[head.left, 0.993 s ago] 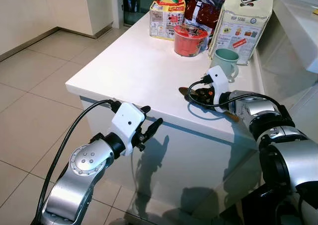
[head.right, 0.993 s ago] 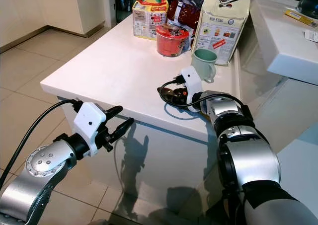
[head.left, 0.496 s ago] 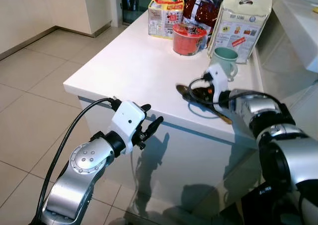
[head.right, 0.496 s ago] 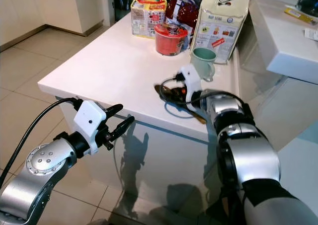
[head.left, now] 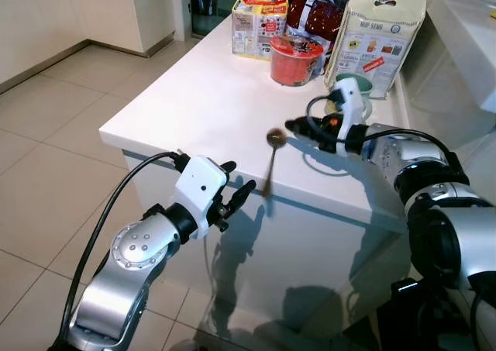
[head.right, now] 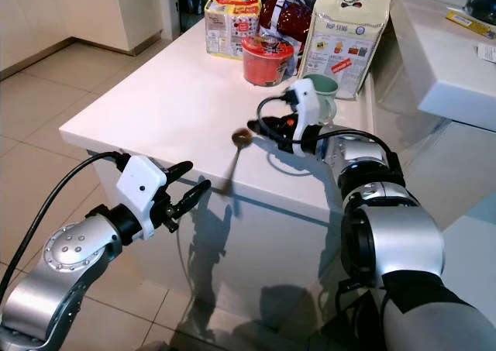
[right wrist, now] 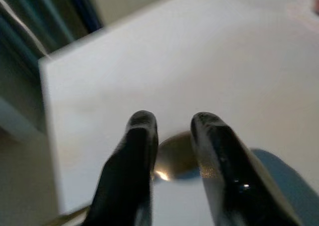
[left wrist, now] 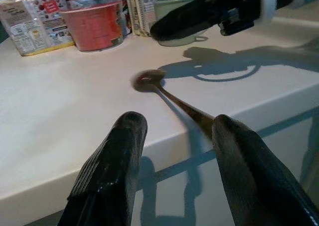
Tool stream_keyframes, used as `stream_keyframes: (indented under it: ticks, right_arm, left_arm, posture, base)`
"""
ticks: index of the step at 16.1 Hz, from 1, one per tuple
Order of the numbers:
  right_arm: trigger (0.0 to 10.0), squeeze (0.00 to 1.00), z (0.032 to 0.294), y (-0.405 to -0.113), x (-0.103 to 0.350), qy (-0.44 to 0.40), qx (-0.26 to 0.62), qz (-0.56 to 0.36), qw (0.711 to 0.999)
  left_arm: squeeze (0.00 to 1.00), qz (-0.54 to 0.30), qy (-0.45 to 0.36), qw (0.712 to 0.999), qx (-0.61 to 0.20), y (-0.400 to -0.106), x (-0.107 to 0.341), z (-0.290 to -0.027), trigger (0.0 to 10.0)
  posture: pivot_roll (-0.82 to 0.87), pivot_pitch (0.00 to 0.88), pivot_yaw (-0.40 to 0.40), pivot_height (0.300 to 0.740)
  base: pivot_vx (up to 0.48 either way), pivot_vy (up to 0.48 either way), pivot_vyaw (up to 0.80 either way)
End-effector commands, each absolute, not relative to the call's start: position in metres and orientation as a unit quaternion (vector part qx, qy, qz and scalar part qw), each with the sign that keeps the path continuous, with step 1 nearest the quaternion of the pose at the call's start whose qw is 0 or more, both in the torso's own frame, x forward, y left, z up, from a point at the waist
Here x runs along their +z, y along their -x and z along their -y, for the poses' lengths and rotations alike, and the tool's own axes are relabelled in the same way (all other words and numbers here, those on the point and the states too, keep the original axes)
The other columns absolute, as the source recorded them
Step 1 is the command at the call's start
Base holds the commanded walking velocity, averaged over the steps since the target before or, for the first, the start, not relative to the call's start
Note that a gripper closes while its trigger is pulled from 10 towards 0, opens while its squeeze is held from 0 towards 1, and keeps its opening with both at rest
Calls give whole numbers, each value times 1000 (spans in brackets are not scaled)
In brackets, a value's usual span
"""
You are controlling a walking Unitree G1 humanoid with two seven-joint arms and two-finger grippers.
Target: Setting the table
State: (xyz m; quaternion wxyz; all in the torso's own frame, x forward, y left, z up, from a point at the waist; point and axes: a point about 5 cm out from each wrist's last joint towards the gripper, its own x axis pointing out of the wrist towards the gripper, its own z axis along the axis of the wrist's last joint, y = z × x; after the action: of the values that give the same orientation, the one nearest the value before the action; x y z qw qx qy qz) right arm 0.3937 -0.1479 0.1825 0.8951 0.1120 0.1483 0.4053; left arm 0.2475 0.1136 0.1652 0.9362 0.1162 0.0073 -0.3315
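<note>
1. The spoon (head.left: 270, 159) lies on the white counter (head.left: 201, 103), right at the front edge. Its round bowl end sits on the counter top. Its long handle points out past the edge and down toward the floor, so part of it hangs over (the handle looks blurry).

2. The spoon's long line runs from the counter's middle toward its front edge, a bit tilted.

3. The right gripper (head.left: 293, 125) is just beside the spoon's bowl, on the side nearer the green mug (head.left: 358, 92). It floats low over the counter top. Its two black fingers (right wrist: 139, 151) are a small way apart, with nothing between them. In the right wrist view the shiny spoon bowl shows just past the fingertips.

4. The right arm reaches flat across the counter from the mug side, and its black cable loops over it.

5. The left gripper (head.left: 232, 190) hangs in front of the counter, just above the top edge, near the spoon's handle. Its fingers (left wrist: 112, 158) are spread wide and hold nothing. The left arm is bent, with the elbow low and the gripper pointing nearly level at the counter edge.

6. At the far end of the counter stand a red cup (head.left: 295, 60), a tall paper bag (head.left: 375, 35) and a snack box (head.left: 259, 19).
</note>
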Motion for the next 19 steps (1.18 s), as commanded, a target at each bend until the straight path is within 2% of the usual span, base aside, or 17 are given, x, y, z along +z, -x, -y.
stream_keyframes:
  ticks: [1,2,5,6,7,10,14,15,16,17,19]
  right_arm:
    - [0,0,146,-396,202,-132,436,-111,883]
    - [0,0,145,-395,201,-144,438,-107,881]
    - [0,0,149,-399,189,-108,351,-110,924]
    - [2039,0,149,-400,186,-104,333,-112,931]
    - [9804,0,147,-400,182,-85,314,-120,938]
    - [10000,0,136,-402,179,-36,274,-119,954]
    - [10000,0,125,-400,190,-80,282,-92,952]
    - [10000,122,126,-399,193,-85,279,-86,953]
    - [10000,898,129,-399,194,-91,274,-84,954]
    - [10000,1000,130,-398,195,-94,273,-83,954]
    - [10000,1000,133,-390,203,-105,296,-59,947]
  left_arm:
    - [0,0,-111,941,-321,-250,169,-114,10000]
    - [0,-2,-108,943,-314,-251,168,-116,10000]
    - [0,-4,-122,949,-292,-259,165,-119,10000]
    - [0,-1,-124,950,-286,-260,166,-119,10000]
    - [0,0,-123,951,-284,-261,167,-119,10000]
    - [0,-8,-135,953,-273,-259,162,-123,10000]
    - [0,-14,-140,956,-256,-258,159,-127,10000]
    - [0,-15,-139,957,-254,-259,159,-127,10000]
    - [0,-14,-138,958,-252,-259,159,-128,10000]
    - [0,-14,-139,958,-250,-260,159,-128,10000]
    - [0,-9,-139,961,-240,-260,160,-129,10000]
  posture:
    - [113,0,-96,740]
    - [104,0,-93,740]
    - [77,0,-69,740]
    - [80,0,-71,740]
    - [79,0,-71,740]
    - [83,0,-80,740]
    - [83,0,-77,740]
    - [80,0,-76,740]
    - [77,0,-74,740]
    - [76,0,-74,740]
    - [79,0,-79,740]
  base:
    - [0,0,0]
    - [0,0,0]
    - [0,0,0]
    - [0,0,0]
    - [0,0,0]
    - [0,0,0]
    - [0,0,0]
    - [0,0,0]
    - [0,0,0]
    - [0,0,0]
    - [0,0,0]
